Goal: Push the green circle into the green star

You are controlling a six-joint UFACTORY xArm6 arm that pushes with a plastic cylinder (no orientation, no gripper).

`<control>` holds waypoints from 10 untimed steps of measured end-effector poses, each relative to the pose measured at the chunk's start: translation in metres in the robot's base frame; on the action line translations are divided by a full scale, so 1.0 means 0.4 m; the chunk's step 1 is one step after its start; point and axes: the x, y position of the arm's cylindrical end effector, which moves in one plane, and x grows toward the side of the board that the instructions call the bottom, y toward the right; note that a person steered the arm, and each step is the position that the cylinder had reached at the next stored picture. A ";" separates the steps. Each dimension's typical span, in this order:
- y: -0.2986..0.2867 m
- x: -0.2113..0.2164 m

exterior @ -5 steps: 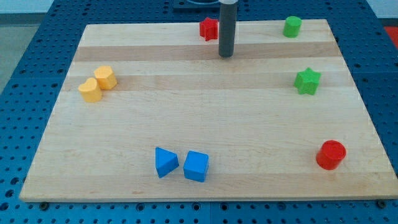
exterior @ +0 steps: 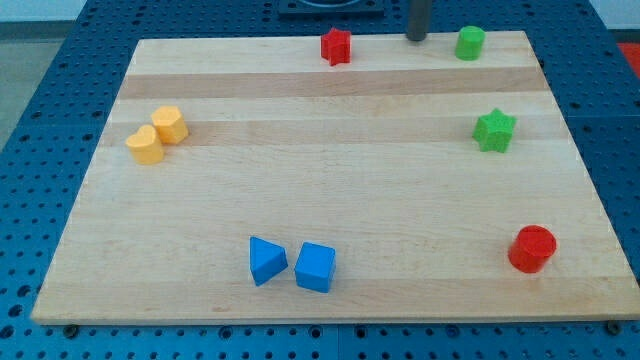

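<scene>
The green circle [exterior: 470,42] stands near the board's top edge at the view's right. The green star [exterior: 494,130] lies below it, near the right edge. My tip [exterior: 417,38] is at the board's top edge, a short way to the left of the green circle and apart from it. The red star [exterior: 337,46] is further to the left of the tip.
Two yellow blocks [exterior: 160,134] sit together at the view's left. A blue triangle [exterior: 266,260] and a blue cube [exterior: 315,267] lie near the bottom edge. A red cylinder [exterior: 531,249] stands at the bottom right. The wooden board [exterior: 330,190] lies on a blue pegboard.
My tip has moved to the right and toward the view's top, from beside the red star to the top edge near the green circle. No block has moved.
</scene>
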 end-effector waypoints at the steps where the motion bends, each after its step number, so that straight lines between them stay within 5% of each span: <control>1: 0.104 -0.004; 6: 0.119 0.011; 10: 0.119 0.156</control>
